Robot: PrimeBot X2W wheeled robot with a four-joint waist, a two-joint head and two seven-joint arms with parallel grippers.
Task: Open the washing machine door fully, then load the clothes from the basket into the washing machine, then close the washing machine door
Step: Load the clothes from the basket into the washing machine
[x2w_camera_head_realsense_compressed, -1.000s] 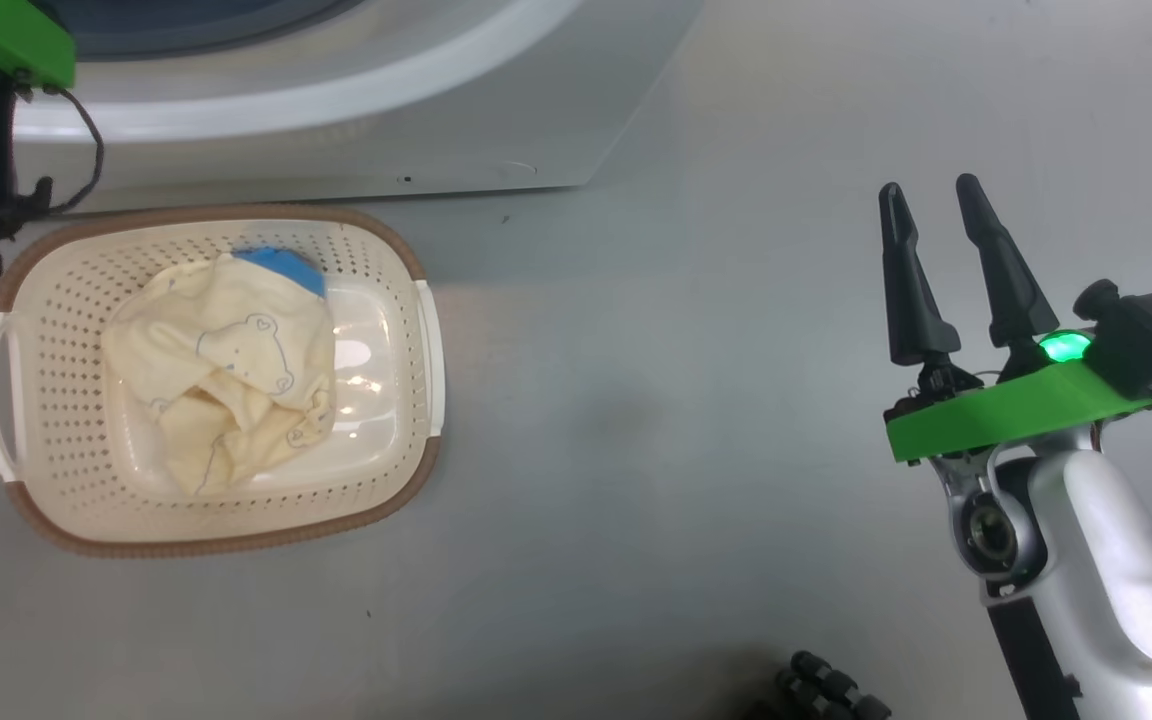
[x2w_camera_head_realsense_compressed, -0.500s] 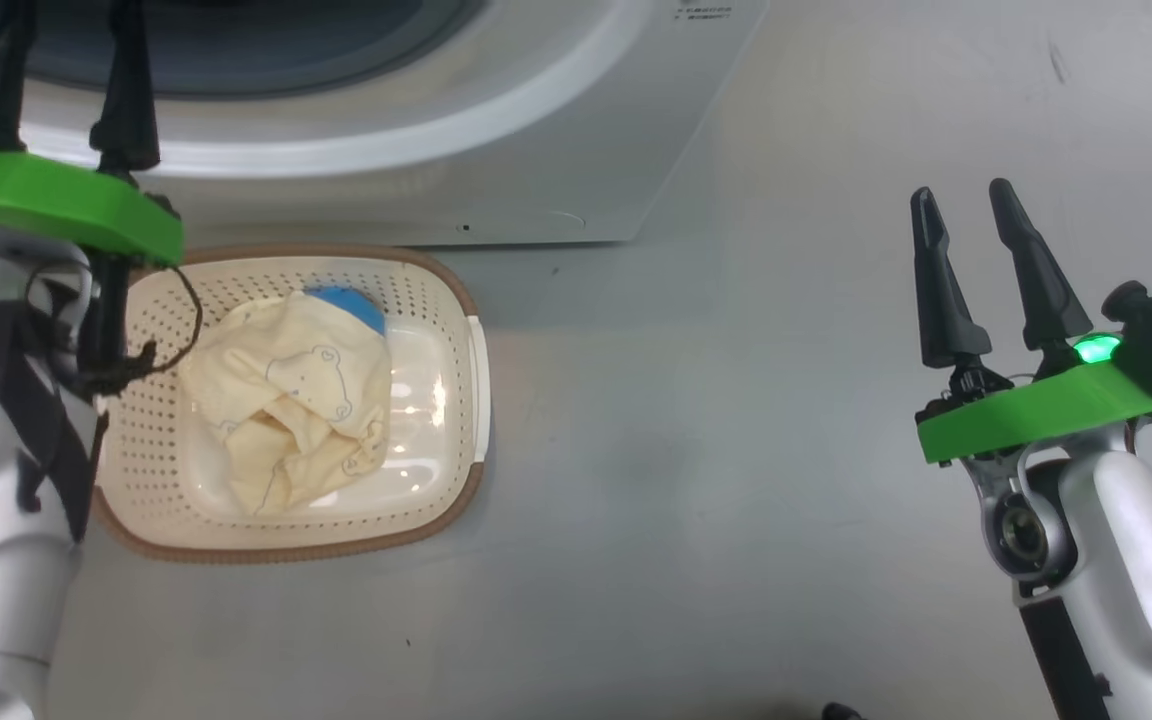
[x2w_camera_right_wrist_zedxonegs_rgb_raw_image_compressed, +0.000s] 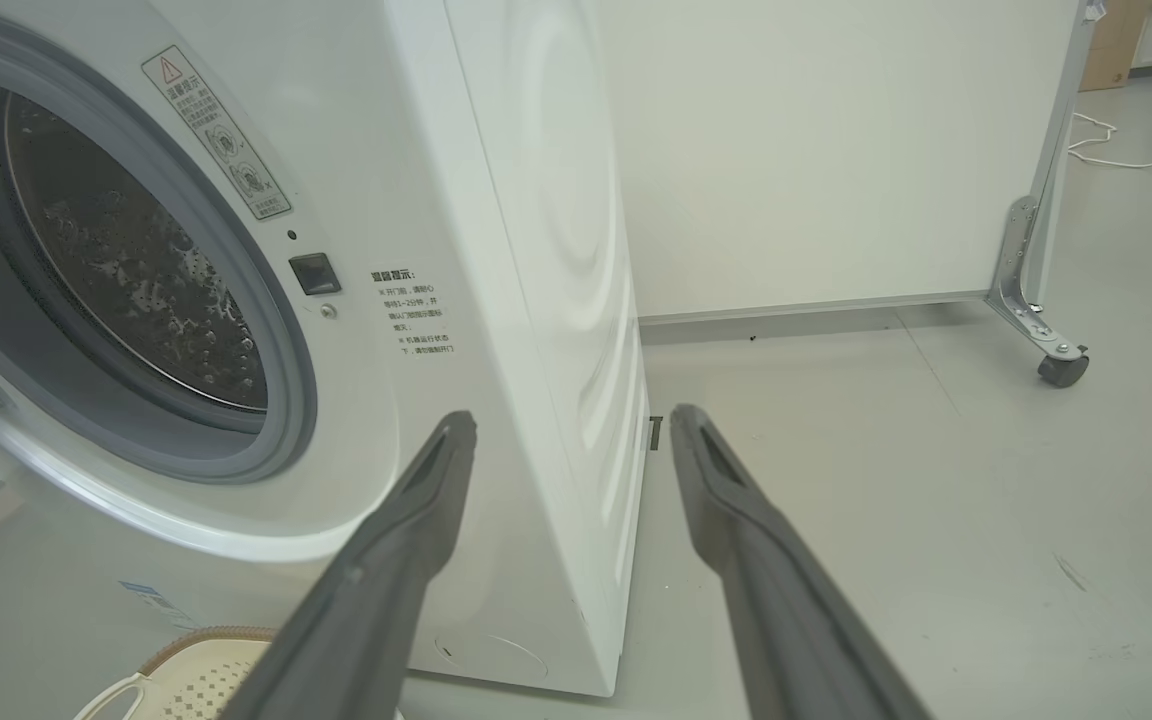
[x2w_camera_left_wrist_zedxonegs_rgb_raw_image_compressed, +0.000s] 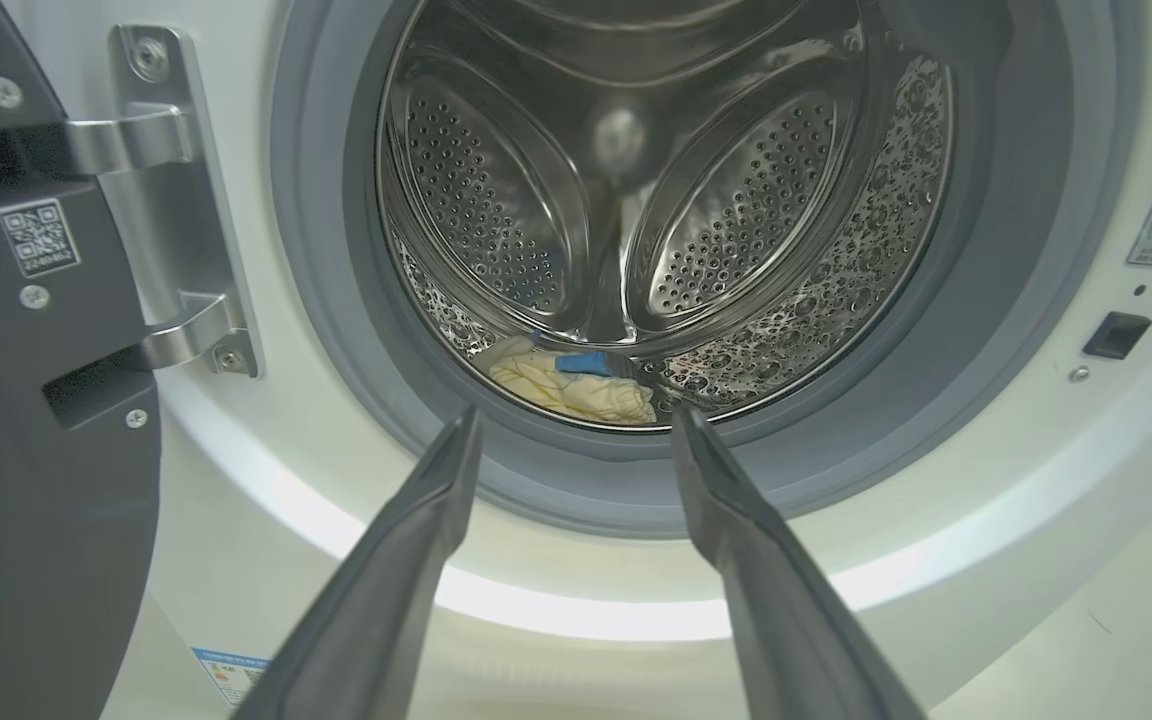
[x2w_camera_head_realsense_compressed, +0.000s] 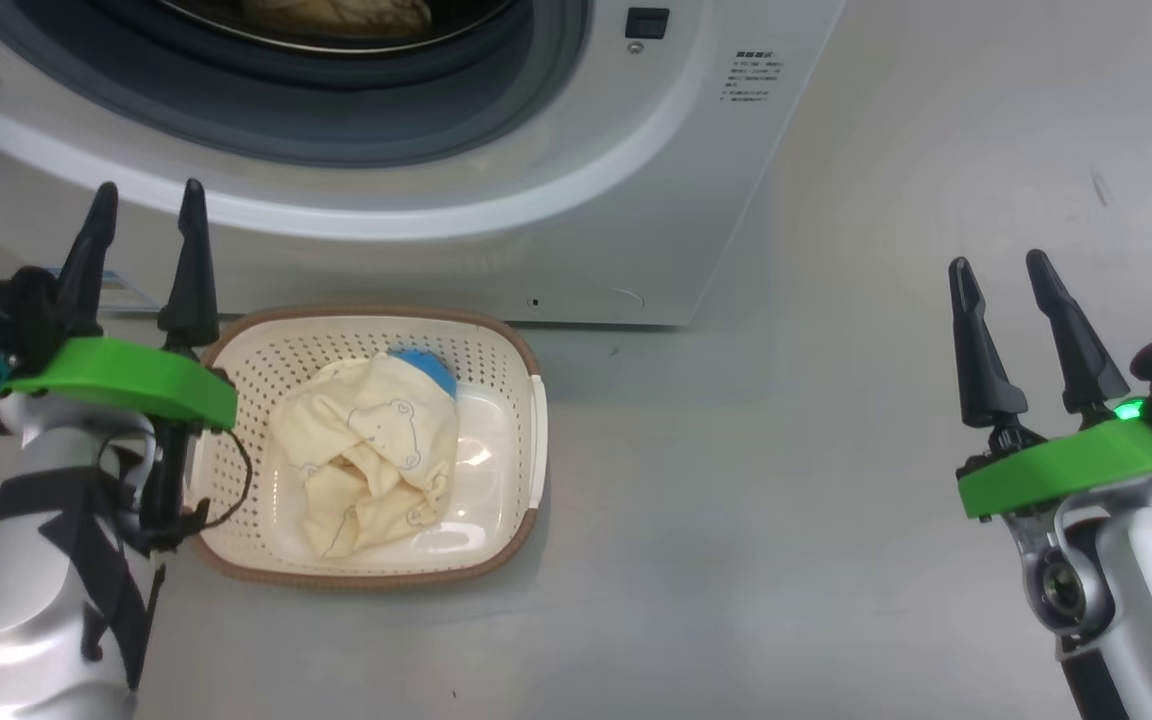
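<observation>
The head view has swung up: the washing machine [x2w_camera_head_realsense_compressed: 536, 230] gapes, 1 garment [x2w_camera_left_wrist_zedxonegs_rgb_raw_image_compressed: 566, 385] in its drum [x2w_camera_left_wrist_zedxonegs_rgb_raw_image_compressed: 736, 230]; clothes [x2w_camera_head_realsense_compressed: 376, 460] remain in the basket [x2w_camera_head_realsense_compressed: 496, 350]. Left claw [x2w_camera_head_realsense_compressed: 150, 190] and right claw [x2w_camera_head_realsense_compressed: 997, 260] hang released, so loading is likely half done.

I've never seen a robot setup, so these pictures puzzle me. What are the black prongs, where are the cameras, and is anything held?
It is a two-armed robot facing a washing machine. One picture looks down from its head; the other two look along each arm from wrist cameras. The black prongs are the left fingers and right fingers, both open and holding nothing. On the floor, a basket holds yellow clothes; another garment lies in the drum. The door stands open.
</observation>
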